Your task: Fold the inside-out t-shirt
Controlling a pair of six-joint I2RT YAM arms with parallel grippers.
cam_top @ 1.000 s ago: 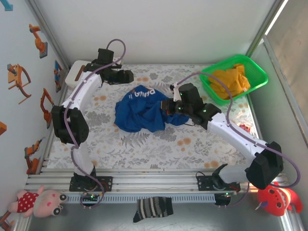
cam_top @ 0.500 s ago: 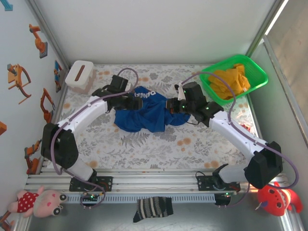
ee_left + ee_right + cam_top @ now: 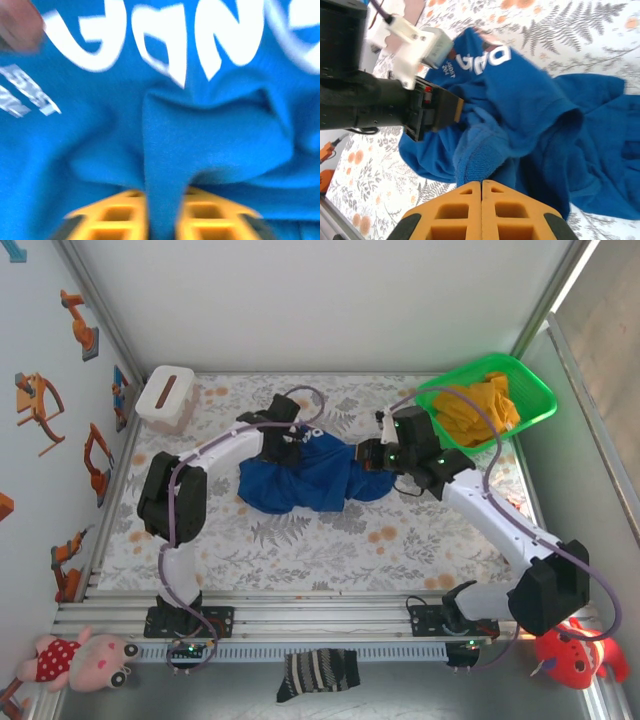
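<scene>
The inside-out t-shirt [image 3: 300,478] is a crumpled royal-blue heap with white lettering in the middle of the floral table [image 3: 400,540]. My left gripper [image 3: 292,443] sits at the heap's back edge. In the left wrist view, my left gripper [image 3: 161,215] is shut on a raised fold of the t-shirt [image 3: 200,145], which runs between the yellow fingers [image 3: 105,217]. My right gripper [image 3: 365,455] is at the heap's right side. In the right wrist view, my right gripper [image 3: 481,186] is shut on a ribbed edge of the t-shirt [image 3: 530,100], with the left gripper [image 3: 440,112] just beyond.
A green basket [image 3: 535,400] holding a yellow-orange garment [image 3: 480,405] stands at the back right. A white box [image 3: 165,395] sits in the back left corner. A striped sock [image 3: 317,673] and plush toys [image 3: 85,658] lie in front of the rail.
My left arm swung from the back left corner in to the shirt, and its gripper shut on a fold. The right gripper kept its hold and shifted slightly back and right.
</scene>
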